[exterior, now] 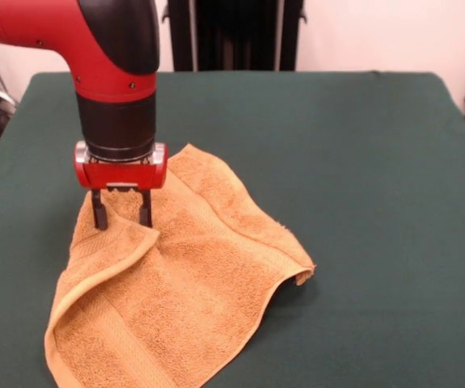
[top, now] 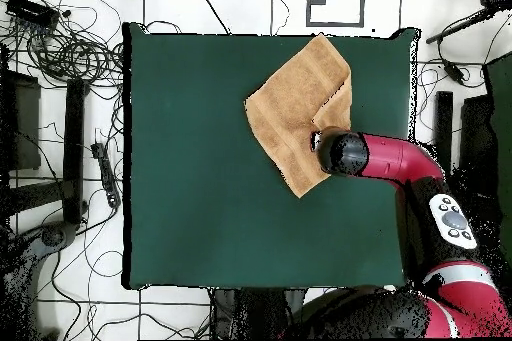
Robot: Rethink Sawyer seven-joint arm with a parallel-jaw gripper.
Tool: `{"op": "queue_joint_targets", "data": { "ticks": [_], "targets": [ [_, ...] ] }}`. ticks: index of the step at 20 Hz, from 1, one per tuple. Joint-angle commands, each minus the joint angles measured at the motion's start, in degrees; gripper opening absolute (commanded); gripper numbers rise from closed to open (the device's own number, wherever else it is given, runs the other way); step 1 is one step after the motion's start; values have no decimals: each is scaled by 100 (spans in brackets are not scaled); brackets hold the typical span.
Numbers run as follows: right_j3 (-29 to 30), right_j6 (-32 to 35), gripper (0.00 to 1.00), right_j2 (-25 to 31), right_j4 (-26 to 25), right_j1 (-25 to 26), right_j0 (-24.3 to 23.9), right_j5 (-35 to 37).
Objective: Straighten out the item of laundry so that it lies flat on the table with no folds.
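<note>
We see the tool [exterior: 122, 215] pointing straight down, its two fingers spread apart and planted on the towel [exterior: 192, 291]; one towel corner is folded over just beside the fingers; the towel lies rumpled near one edge of the green worktop [exterior: 361, 162].

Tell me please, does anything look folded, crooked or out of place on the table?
Yes. The orange towel is not flat: one edge is folded over itself near the gripper, and another corner curls up. It also lies crooked near one side of the green table. The open gripper stands on the fold.
</note>
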Motion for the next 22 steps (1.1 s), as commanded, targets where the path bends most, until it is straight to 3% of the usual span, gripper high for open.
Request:
{"op": "queue_joint_targets", "data": {
  "ticks": [1, 10, 22],
  "targets": [
    [99, -77, 100, 289, -355, 532, 128, -225],
    [233, -129, 100, 277, -412, 401, 54, -292],
    [-217, -1201, 100, 776, -584, 728, -827, 36]
  ]
}}
